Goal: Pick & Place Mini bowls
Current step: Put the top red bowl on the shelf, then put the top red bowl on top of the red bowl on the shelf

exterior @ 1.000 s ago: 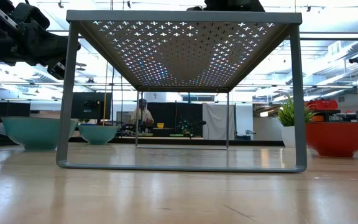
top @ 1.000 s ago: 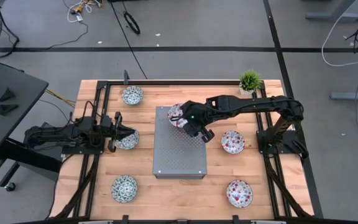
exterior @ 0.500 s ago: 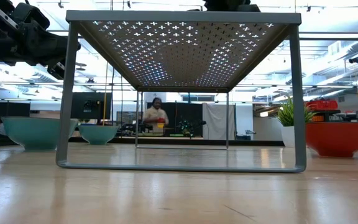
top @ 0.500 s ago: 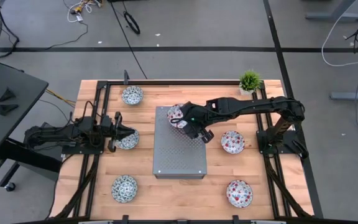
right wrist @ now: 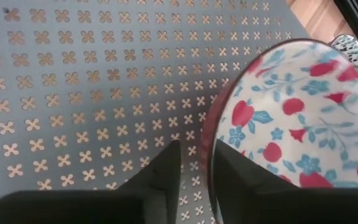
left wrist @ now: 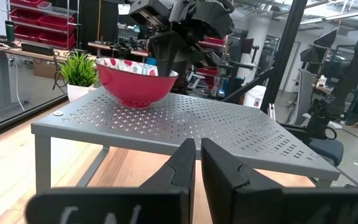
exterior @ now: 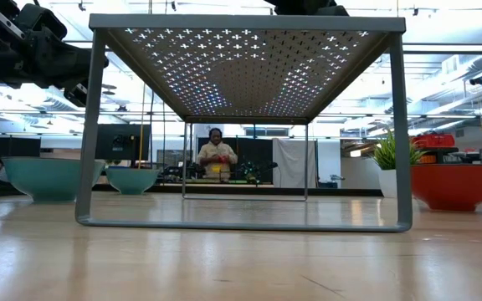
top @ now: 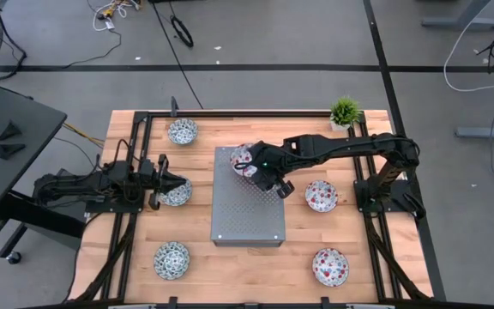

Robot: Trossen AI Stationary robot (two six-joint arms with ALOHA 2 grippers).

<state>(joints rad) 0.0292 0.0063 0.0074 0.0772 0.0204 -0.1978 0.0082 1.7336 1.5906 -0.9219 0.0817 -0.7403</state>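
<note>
A red-flowered mini bowl [top: 243, 157] [left wrist: 137, 84] stands on its base on the grey perforated stand [top: 247, 206], near the stand's far left corner. My right gripper [right wrist: 196, 168] is open and slants down over the bowl's near rim, one finger outside the wall and one inside. Two more red bowls [top: 321, 196] [top: 330, 267] sit on the table's right side. Three blue-green bowls [top: 183, 131] [top: 177, 195] [top: 171, 259] sit on its left side. My left gripper [left wrist: 197, 155] is shut and level, above the middle blue-green bowl. My right gripper stands across the bowl's near rim [right wrist: 211, 140], slanting down from the table's right. A gap shows between the outer finger [right wrist: 160, 177] and the wall. Whether the inner finger [right wrist: 247, 183] touches the bowl I cannot tell. The bowl sits upright on the stand.
A small potted plant [top: 344, 112] stands at the table's far right corner. Black rails run along the table's left, right and far sides. Bare wood lies in front of the stand. A person [exterior: 216, 155] shows far behind the table.
Neither arm nor any bowl has visibly moved. The person far behind the table has stepped a little toward the right of the low view.
</note>
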